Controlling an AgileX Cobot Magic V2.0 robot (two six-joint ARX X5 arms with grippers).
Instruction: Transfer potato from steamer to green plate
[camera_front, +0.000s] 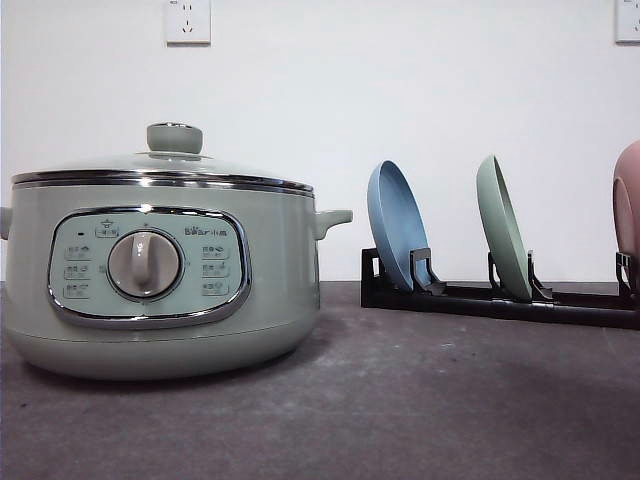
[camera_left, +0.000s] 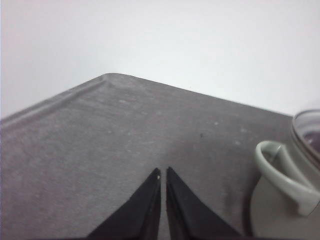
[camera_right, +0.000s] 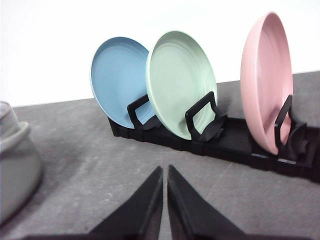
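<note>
The steamer (camera_front: 160, 270) sits at 9 o'clock in the front view, its glass lid (camera_front: 165, 165) on and its dial facing the camera. The lid is closed, so the potato is presumably inside; it can't be seen, and its long axis and heading can't be told. The lid likely has to come off first, by its knob (camera_front: 174, 137).

The green plate (camera_front: 503, 230) stands on edge in the black rack (camera_front: 500, 300) at 3 o'clock, in the middle slot, between the blue plate (camera_front: 398, 225) and the pink plate (camera_front: 628, 200). The rack keeps them upright, apart and not touching. The green plate's face tilts away from the steamer side, rim up, so as it stands it can't take a potato; it probably needs laying flat on the table (camera_front: 420, 400).

The left gripper (camera_left: 163, 172) is clenched with nothing in it, over bare table just beside the steamer's side handle (camera_left: 282, 172). The right gripper (camera_right: 165, 170) is also clenched and empty, pointing at the rack, roughly toward the green plate's slot.
</note>
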